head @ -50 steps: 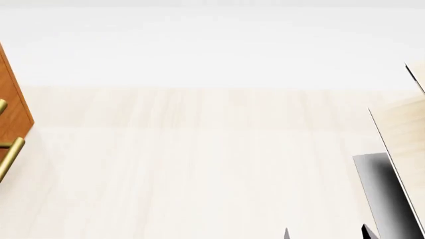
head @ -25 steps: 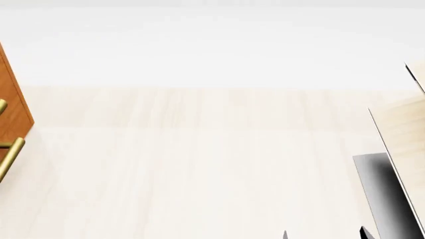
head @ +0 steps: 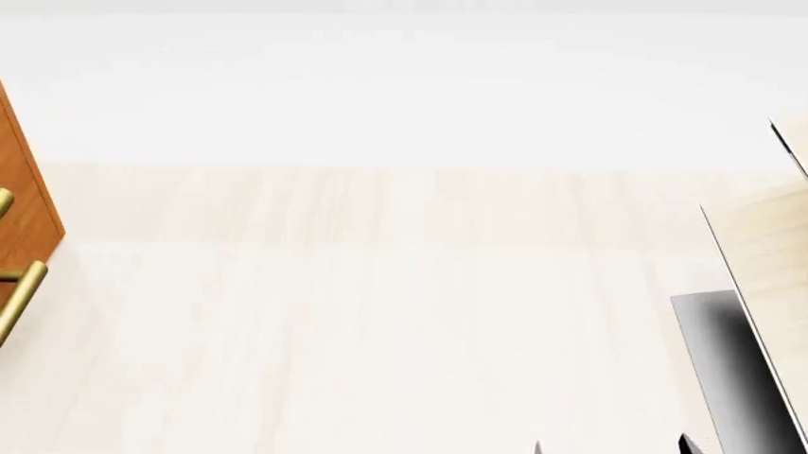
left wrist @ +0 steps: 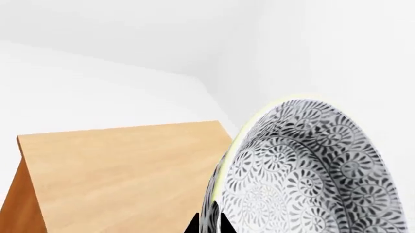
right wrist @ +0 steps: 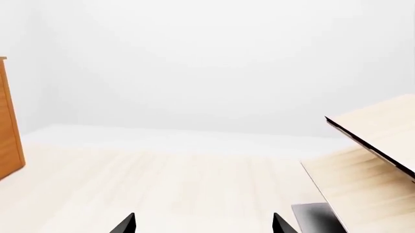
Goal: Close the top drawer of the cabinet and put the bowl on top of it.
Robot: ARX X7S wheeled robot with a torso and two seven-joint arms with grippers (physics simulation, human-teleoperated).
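Bowl (left wrist: 304, 174): held in the left claw (left wrist: 209, 224), seen only in the left wrist view. Dark fingertips pinch the rim edge at the frame's bottom, one tip on each side of the wall. Bowl is tipped on edge, mouth facing sideways rather than up, patterned inside toward the camera. It hangs beside and a little above the cabinet (left wrist: 123, 170), whose flat top shows bare; no contact between them that I can see.

Handling, as judgement: looks like glazed ceramic, so stiff, slick, breakable, fairly heavy for a rim pinch. A one-point rim grip leaves it free to swing or slip. Best set down gently, base first. Round, so no long axis to speak of; what matters is its centre axis, now lying near level and needing to turn upright before release.

Right claw (right wrist: 204, 224): two tips well apart, nothing between them; spread wide and idle over the pale floor (right wrist: 162, 184), near the pale panels (right wrist: 370, 160).

Head view catches only the cabinet's edge with brass handles (head: 23, 295). Top drawer's position cannot be told from here.
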